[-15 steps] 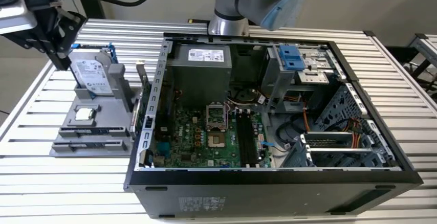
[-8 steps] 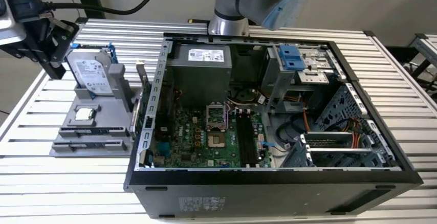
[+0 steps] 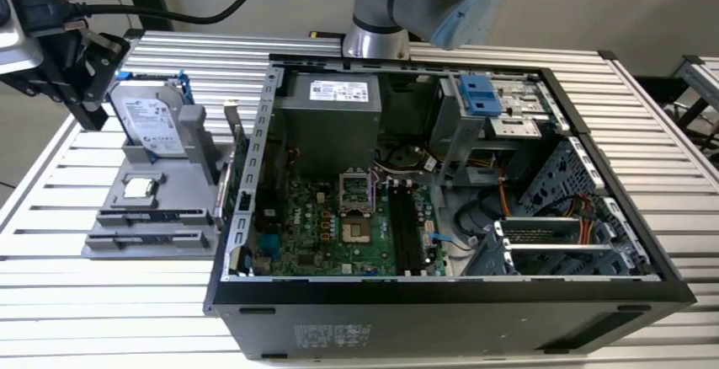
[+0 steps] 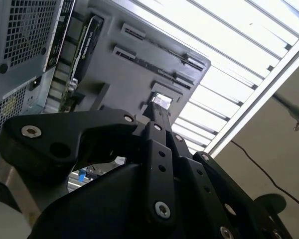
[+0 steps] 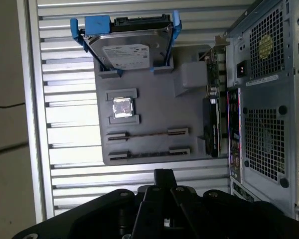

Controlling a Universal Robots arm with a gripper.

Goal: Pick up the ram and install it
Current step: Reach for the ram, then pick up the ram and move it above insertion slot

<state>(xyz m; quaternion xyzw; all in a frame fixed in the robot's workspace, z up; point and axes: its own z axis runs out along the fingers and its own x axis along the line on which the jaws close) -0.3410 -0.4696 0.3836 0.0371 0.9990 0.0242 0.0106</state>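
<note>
The ram (image 5: 147, 133) is a thin dark stick standing on edge in a slot of the grey holder tray (image 5: 154, 107), which lies on the slatted table to the exterior view's left of the open computer case (image 3: 450, 175). In the exterior view the ram (image 3: 151, 215) sits near the tray's front. My black gripper (image 5: 162, 175) hangs above the table beside the tray, apart from the ram. Its fingers meet in one point with nothing between them. In the exterior view the gripper (image 3: 87, 108) is at the far left, by the hard drive. The second wrist view shows the gripper (image 4: 158, 105) over the tray.
A silver hard drive with blue clips (image 5: 132, 47) leans at one end of the tray, and a small square CPU chip (image 5: 123, 107) lies in a pocket beside it. A second slot (image 5: 148, 152) runs parallel to the ram. The motherboard (image 3: 337, 226) shows in the case. A black cable (image 3: 168, 11) trails behind the gripper.
</note>
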